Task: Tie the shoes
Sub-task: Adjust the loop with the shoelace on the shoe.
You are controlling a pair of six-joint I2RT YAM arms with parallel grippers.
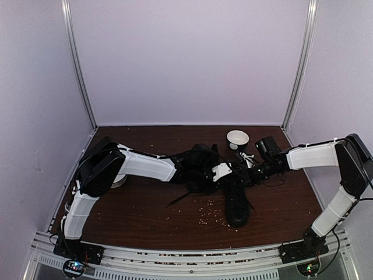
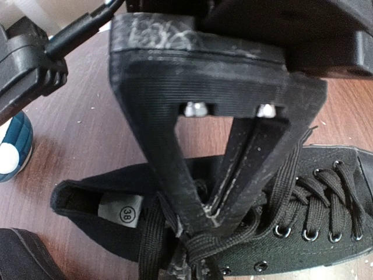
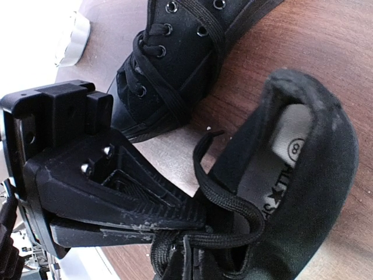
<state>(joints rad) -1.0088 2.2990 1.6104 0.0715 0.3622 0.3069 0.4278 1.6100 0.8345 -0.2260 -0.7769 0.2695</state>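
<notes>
both claws work on the near shoe [image 1: 237, 204]. it lies on the table [image 1: 145, 216] right under the spot where the two sets of fingertips meet, and its length runs away from the tips toward the arm bases. left claw [image 2: 205, 214]: fingers pressed together to a point, nipping a strand of lace [image 2: 195, 248] by the top eyelets, directly beneath the tips. right claw [image 3: 195, 224]: also closed, with a loop of the same shoe's lace coming out just past its tips and curling over the shoe's opening. the second shoe [image 3: 175, 64] lies off to the side of the right claw, apart from the first and not handled. judged step: forming the knot on the first shoe, one strand or loop per claw. the next move likely calls for drawing the strands apart, away from each other, without the thin lace slipping from the narrow tips. cannot tell whether a bow exists yet.
</notes>
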